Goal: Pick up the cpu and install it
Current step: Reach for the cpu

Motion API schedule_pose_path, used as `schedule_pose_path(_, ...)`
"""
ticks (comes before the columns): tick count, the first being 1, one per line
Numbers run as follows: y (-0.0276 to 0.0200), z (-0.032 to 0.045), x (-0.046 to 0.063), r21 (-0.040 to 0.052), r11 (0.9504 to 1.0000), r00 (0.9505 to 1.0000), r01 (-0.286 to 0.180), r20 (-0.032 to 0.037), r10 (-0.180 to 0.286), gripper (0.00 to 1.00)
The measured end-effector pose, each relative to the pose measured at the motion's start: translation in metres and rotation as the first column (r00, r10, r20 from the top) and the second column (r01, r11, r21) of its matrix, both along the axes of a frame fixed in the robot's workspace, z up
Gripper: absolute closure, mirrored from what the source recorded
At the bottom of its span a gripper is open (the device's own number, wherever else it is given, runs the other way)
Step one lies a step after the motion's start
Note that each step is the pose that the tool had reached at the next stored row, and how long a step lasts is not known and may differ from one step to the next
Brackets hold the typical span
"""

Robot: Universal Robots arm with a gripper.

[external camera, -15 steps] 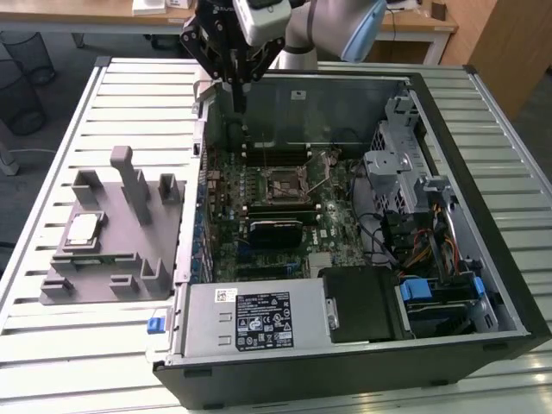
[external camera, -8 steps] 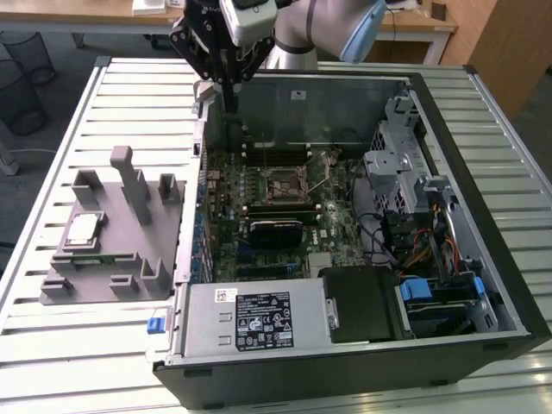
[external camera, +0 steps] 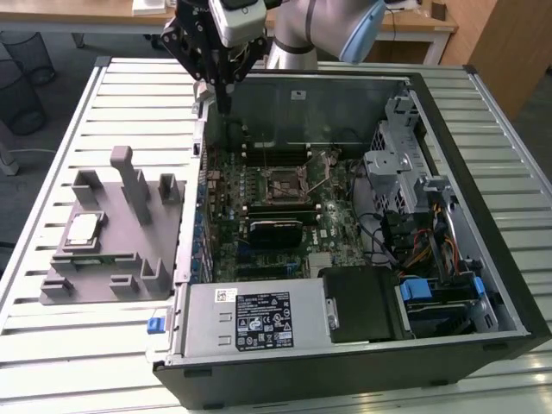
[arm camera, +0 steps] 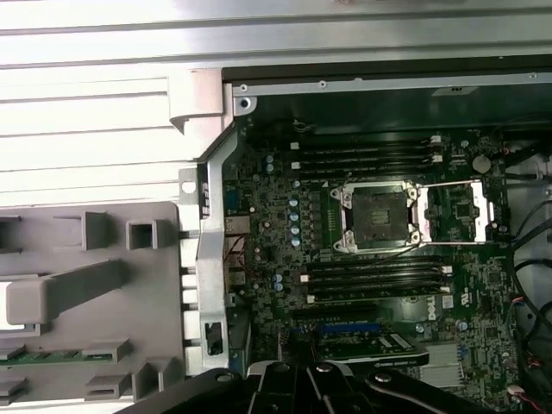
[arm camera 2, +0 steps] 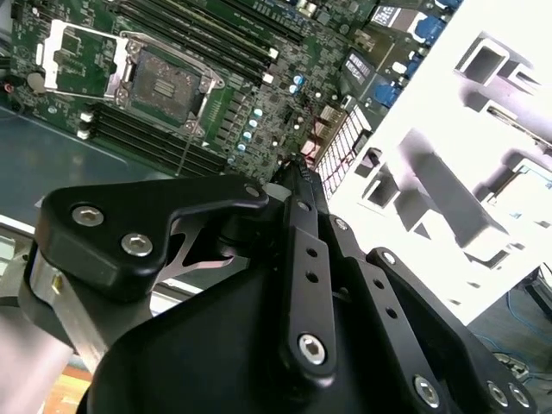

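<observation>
Silvery cpu: one, on grey holder; one socket.

cpu: silvery square chip, flat on grey holder beside case.

Quick tally: one robot arm, and one gripper on its end. One slatted bench carries the lot. One open computer case stands towards the exterior view's right. Inside it are one motherboard, one cpu socket and one silver power supply. By the bench's edge on the exterior view's left stands one grey fixture — and on it one cpu and one green circuit-board strip. Memory slots flank the socket — how many, I cannot tell.
</observation>
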State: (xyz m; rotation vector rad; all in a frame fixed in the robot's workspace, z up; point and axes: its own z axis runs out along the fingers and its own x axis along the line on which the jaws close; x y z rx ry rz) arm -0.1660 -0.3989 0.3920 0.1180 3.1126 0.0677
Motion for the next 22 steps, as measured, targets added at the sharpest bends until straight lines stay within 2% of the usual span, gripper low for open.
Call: schedule_pose_path(22,0.0,-0.0027,-0.029,0.0,1.0,1.0,0.0,-0.0011,0.0,0.89)
